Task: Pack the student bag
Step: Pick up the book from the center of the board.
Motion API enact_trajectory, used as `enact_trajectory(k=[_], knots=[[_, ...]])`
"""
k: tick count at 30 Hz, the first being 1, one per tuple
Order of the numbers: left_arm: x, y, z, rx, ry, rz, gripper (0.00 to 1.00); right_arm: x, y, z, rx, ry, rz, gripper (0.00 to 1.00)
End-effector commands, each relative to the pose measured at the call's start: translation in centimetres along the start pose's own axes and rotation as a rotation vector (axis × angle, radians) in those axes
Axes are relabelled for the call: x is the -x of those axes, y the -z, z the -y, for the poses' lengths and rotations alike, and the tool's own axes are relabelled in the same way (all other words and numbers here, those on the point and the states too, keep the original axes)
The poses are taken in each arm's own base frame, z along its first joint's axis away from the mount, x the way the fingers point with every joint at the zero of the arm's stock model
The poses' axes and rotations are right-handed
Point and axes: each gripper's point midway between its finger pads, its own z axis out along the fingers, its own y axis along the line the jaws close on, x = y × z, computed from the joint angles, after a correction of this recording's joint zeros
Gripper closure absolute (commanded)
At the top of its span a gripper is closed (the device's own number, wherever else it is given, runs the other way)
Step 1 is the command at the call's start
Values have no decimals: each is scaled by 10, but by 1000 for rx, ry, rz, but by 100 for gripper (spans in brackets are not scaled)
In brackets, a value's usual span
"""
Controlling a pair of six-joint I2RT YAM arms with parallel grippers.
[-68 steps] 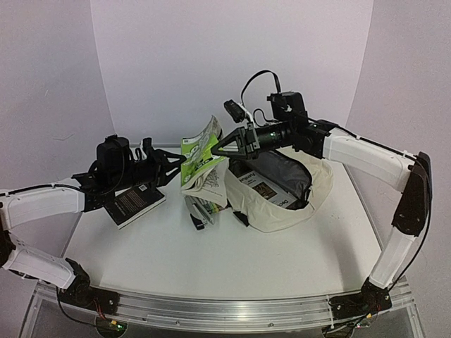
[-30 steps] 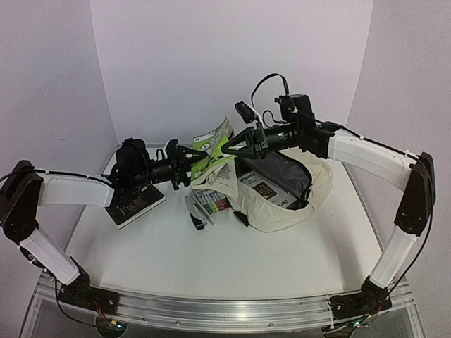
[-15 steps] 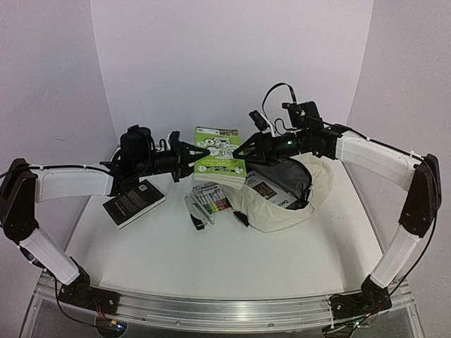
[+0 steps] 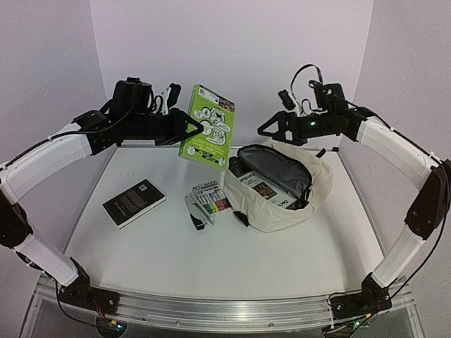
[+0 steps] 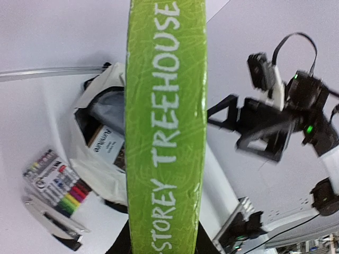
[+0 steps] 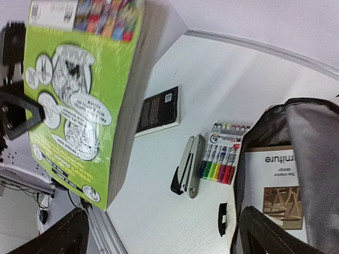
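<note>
The student bag point(image 4: 303, 201), cream with grey lining, lies open at the table's right centre with a white book point(image 4: 262, 189) inside it. My left gripper point(image 4: 194, 129) is shut on a green book point(image 4: 208, 132) and holds it up in the air, left of and above the bag's mouth. Seen from the left wrist, the book's green spine point(image 5: 167, 132) fills the middle, with the bag point(image 5: 91, 164) to the left of it. My right gripper point(image 4: 270, 131) stands open and empty above the bag's far edge, apart from the green book point(image 6: 79, 90).
A black book point(image 4: 134, 203) lies flat at the left. A marker pack point(image 4: 211, 197) and a stapler point(image 4: 198, 211) sit just left of the bag. White walls close in behind and at both sides.
My right gripper opened, let go of the green book and drew back to the right. My left arm rose, carrying the book higher and tilting it upright.
</note>
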Motion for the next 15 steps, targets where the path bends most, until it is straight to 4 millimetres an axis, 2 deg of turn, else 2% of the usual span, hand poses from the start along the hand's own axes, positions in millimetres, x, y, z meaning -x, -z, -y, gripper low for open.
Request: enact_trajectory(k=[1, 4, 8, 11, 15], knots=[[11, 28, 13, 18, -319, -5, 100, 38, 42, 1, 86, -26, 75, 2], [-11, 21, 20, 30, -482, -92, 100, 33, 46, -9, 170, -28, 50, 2], [-32, 21, 24, 47, -638, -160, 98, 26, 46, -11, 182, -51, 33, 2], [-45, 22, 33, -2, -676, -195, 96, 30, 57, -20, 154, 96, 68, 2], [-63, 18, 50, -106, -693, -252, 96, 22, 68, -33, 132, 395, 79, 2]])
